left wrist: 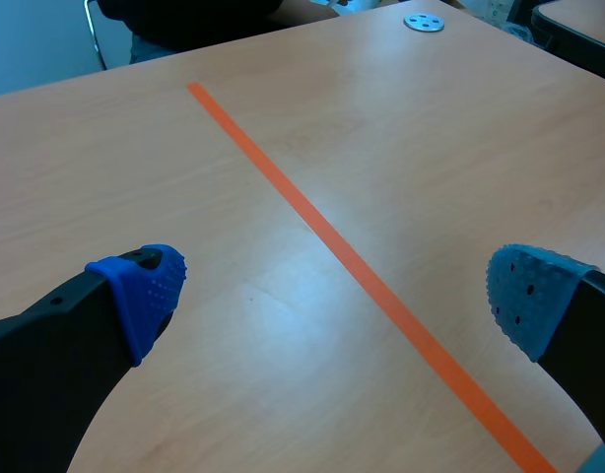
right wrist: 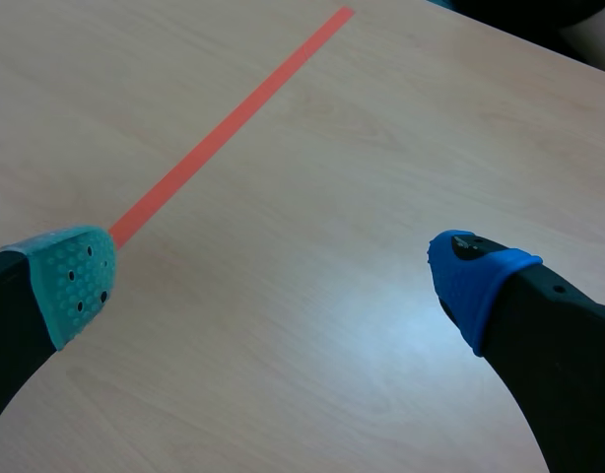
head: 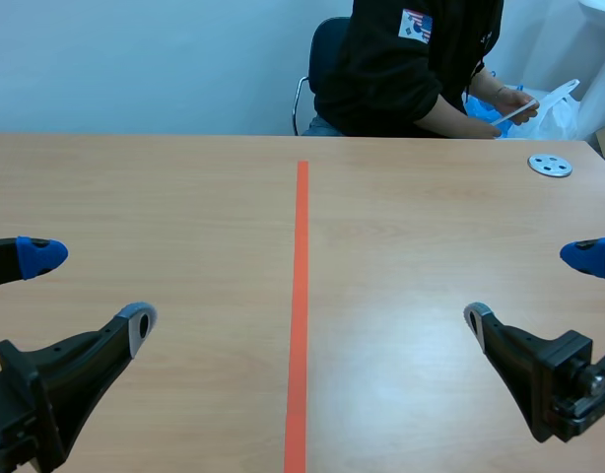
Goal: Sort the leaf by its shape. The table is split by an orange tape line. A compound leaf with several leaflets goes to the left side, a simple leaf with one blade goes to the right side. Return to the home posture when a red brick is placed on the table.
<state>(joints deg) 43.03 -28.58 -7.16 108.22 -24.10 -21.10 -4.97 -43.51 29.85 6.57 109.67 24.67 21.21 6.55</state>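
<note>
One table, three cameras
Scene view looks across from the near edge; both wrist views look down from close, all three sharing the orange tape line

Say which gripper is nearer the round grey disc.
Right. The round grey disc lies ahead of the right gripper; the left gripper is across the orange tape line.

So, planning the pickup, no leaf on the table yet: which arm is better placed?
Right, slightly. The left gripper and right gripper are both open and low at their sides, but the person's hand, holding something white, is past the right half.
</note>
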